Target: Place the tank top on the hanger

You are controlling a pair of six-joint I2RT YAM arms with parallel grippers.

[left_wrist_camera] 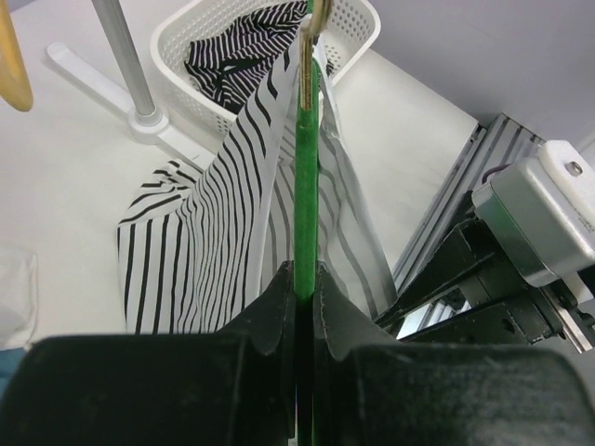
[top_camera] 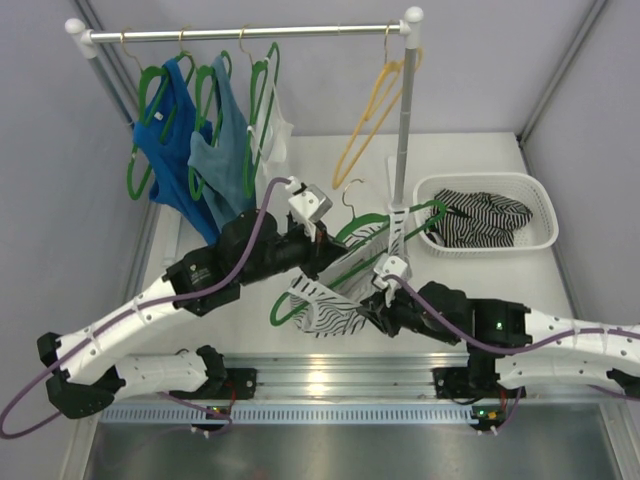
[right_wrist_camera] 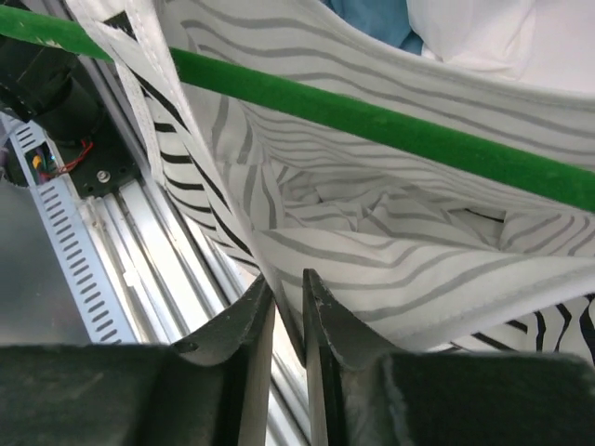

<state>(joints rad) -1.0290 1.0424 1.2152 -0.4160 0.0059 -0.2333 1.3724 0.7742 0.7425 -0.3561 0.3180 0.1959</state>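
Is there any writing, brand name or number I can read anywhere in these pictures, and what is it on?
None: no readable writing shows on the tank top, the hanger, the basket or anything else in view.

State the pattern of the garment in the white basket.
The garment has black and white stripes, mostly dark; the top external view shows it best.

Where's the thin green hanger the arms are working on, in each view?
Top external: thin green hanger mid-frame, slanted.
Left wrist: vertical at centre, clamped in the left gripper.
Right wrist: diagonal bar across the top.
Shared landmark: white black-striped tank top draped on it, all three views.
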